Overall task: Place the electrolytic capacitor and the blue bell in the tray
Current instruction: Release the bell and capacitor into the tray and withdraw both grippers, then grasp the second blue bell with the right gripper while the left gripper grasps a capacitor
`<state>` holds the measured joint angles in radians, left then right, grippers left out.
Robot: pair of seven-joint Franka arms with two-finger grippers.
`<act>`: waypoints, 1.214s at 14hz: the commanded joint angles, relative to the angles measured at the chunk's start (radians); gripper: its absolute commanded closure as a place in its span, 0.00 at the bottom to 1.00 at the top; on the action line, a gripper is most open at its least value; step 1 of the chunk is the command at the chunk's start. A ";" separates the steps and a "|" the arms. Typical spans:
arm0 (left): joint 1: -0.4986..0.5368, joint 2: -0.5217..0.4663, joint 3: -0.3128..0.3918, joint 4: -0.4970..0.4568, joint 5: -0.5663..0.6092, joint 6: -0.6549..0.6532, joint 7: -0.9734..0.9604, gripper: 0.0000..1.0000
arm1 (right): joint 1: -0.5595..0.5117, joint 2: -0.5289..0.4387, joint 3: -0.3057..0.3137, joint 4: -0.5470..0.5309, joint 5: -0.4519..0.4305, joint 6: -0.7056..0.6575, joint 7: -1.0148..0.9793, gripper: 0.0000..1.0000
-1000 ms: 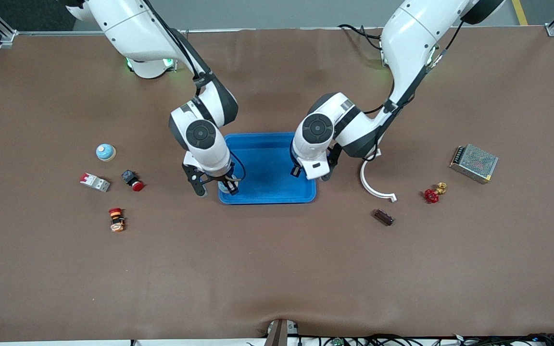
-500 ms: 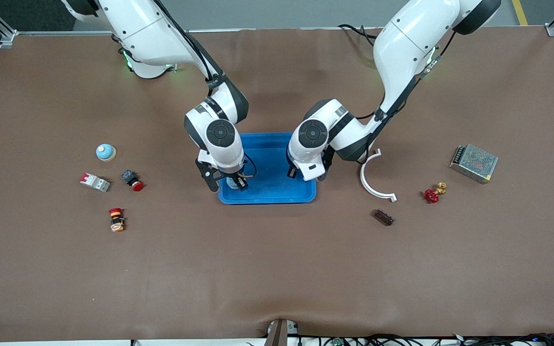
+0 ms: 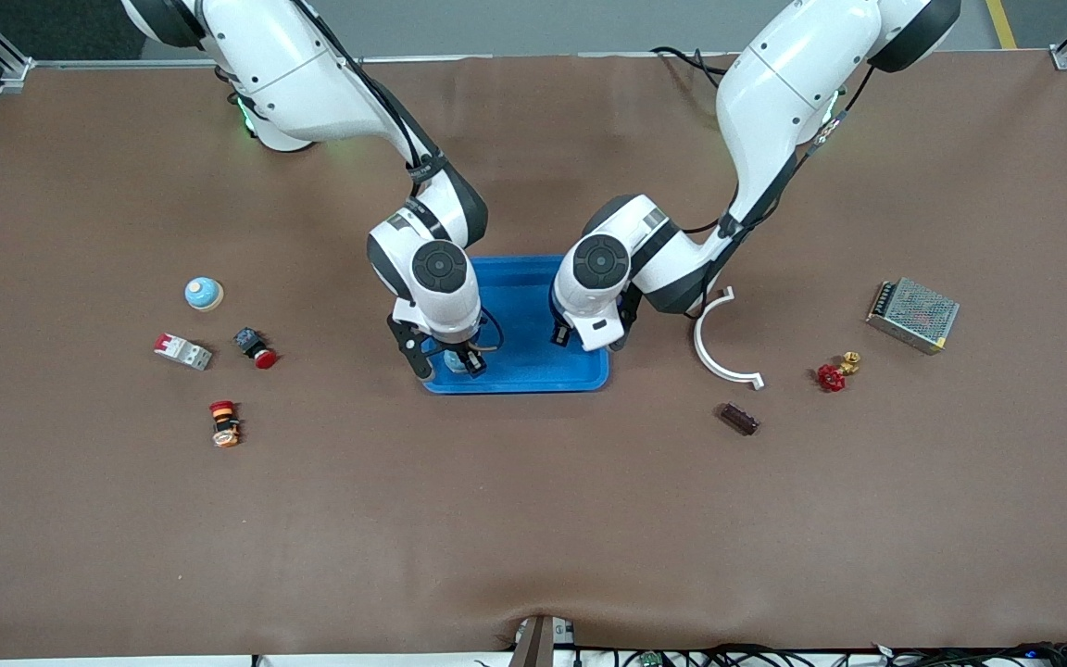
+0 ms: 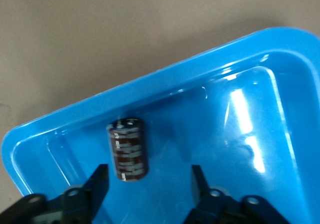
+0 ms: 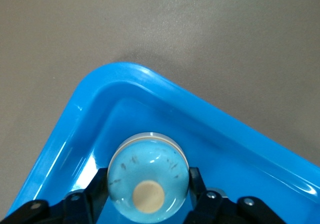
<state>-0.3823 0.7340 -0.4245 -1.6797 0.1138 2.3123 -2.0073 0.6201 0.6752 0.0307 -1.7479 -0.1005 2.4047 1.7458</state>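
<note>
The blue tray (image 3: 533, 371) lies mid-table. My left gripper (image 3: 589, 337) hovers over its end toward the left arm. In the left wrist view this gripper (image 4: 148, 171) is open, and the dark brown electrolytic capacitor (image 4: 129, 149) lies free on the tray floor (image 4: 225, 134), close to one finger. My right gripper (image 3: 448, 359) is over the tray corner toward the right arm's end. In the right wrist view the gripper (image 5: 148, 181) is opening around the light blue bell (image 5: 148, 180) with a beige button, low inside the tray (image 5: 150, 79). The left hand hides the capacitor in the front view.
Toward the right arm's end lie a second light blue bell (image 3: 204, 294), a breaker (image 3: 183, 351) and two red push-buttons (image 3: 256, 347) (image 3: 224, 423). Toward the left arm's end lie a white curved piece (image 3: 719, 357), a dark block (image 3: 738, 419), a red valve (image 3: 832, 376) and a mesh-covered box (image 3: 912, 315).
My right gripper carried the bell from the tray's edge to over its corner. My left gripper shifted slightly inward and opened, and the capacitor now lies loose in the tray.
</note>
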 commanded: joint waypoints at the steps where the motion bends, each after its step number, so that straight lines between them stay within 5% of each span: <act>1: 0.011 -0.053 0.012 0.006 -0.002 -0.054 0.002 0.00 | 0.015 0.017 -0.011 0.030 -0.030 -0.010 0.020 0.00; 4: 0.054 -0.079 0.012 0.063 0.020 -0.151 0.027 0.00 | 0.001 0.009 -0.006 0.124 -0.034 -0.233 -0.140 0.00; 6: 0.068 -0.079 0.016 0.127 0.024 -0.238 0.057 0.00 | -0.019 0.004 -0.009 0.215 -0.024 -0.462 -0.446 0.00; 9: 0.111 -0.090 0.038 0.147 0.115 -0.292 0.129 0.00 | -0.117 -0.054 -0.011 0.231 -0.022 -0.594 -0.859 0.00; 14: 0.269 -0.076 0.038 0.146 0.176 -0.295 0.338 0.00 | -0.282 -0.150 -0.014 0.179 -0.044 -0.609 -1.419 0.00; 17: 0.330 -0.039 0.038 0.147 0.254 -0.272 0.347 0.00 | -0.393 -0.248 -0.009 0.011 -0.048 -0.431 -1.612 0.00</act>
<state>-0.0757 0.6713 -0.3782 -1.5365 0.3208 2.0314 -1.6658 0.2985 0.5304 -0.0018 -1.5681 -0.1347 1.8552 0.2314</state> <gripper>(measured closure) 0.000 0.000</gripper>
